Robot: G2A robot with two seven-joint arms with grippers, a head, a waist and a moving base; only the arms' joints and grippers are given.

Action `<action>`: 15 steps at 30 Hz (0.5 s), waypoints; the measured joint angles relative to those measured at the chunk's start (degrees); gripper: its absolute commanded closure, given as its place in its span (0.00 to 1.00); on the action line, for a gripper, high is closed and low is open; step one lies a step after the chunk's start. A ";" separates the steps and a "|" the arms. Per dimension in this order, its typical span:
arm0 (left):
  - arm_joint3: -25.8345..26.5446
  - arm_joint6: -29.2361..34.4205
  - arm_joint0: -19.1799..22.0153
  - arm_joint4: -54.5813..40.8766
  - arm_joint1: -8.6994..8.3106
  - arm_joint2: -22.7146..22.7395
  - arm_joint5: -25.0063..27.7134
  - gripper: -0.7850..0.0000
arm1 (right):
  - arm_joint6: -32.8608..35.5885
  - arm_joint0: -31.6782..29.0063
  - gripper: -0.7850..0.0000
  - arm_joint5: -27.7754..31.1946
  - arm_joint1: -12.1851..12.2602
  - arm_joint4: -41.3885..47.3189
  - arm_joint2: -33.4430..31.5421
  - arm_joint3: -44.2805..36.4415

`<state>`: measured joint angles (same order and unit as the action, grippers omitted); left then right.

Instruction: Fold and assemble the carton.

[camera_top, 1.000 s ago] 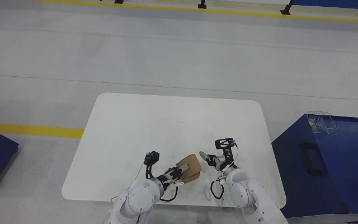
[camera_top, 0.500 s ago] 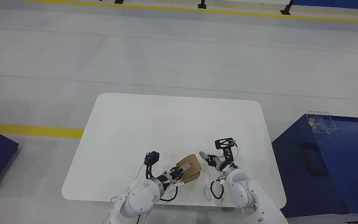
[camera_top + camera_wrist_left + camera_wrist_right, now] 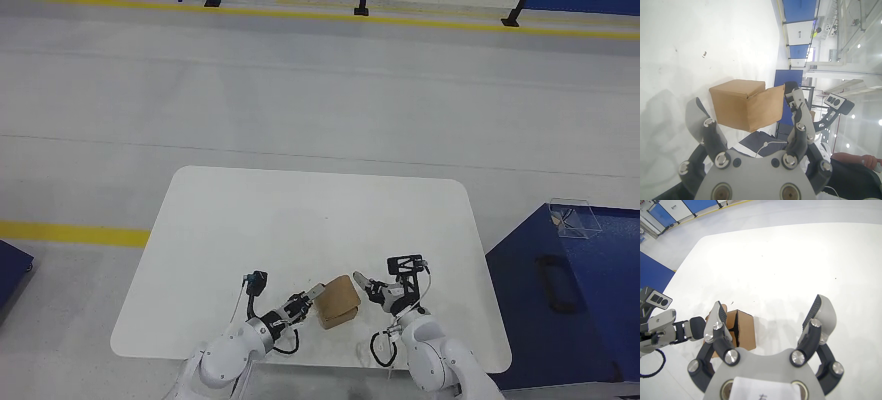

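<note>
Both grippers wide open at the brown carton, neither clamping it.
Left gripper point(image 3: 744, 94) is spread fully, with the carton point(image 3: 738, 108) between and just ahead of its fingers. One raised flap point(image 3: 770, 102) sits at the black-padded fingertip point(image 3: 790, 88), touching or very nearly. Right gripper point(image 3: 768, 306) is also spread wide and holds nothing, with the carton right at one finger point(image 3: 719, 311) and bare table across the rest of the gap. Carton rests on the white table point(image 3: 300, 210) between the two grippers. Blue cabinet point(image 3: 570, 300) stands off the table, beyond the right gripper.
</note>
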<state>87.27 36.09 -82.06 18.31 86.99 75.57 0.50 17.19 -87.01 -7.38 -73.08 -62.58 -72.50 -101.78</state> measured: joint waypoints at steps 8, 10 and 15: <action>-5.03 0.41 2.13 -0.91 -0.39 -1.86 2.35 0.32 | -0.06 1.44 0.00 -3.31 -0.54 -1.52 1.86 1.68; -5.46 -0.01 2.40 -0.71 -0.48 -2.33 2.46 0.35 | 0.47 1.71 0.00 -3.32 -0.60 -2.03 2.17 1.79; -5.81 0.24 3.10 -1.43 -0.82 -2.39 2.54 0.37 | 1.25 2.79 0.00 -3.49 -0.87 -2.45 3.23 2.85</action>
<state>81.46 36.33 -78.96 16.89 86.17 73.18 3.03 18.43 -84.21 -10.87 -73.95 -65.03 -69.27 -98.93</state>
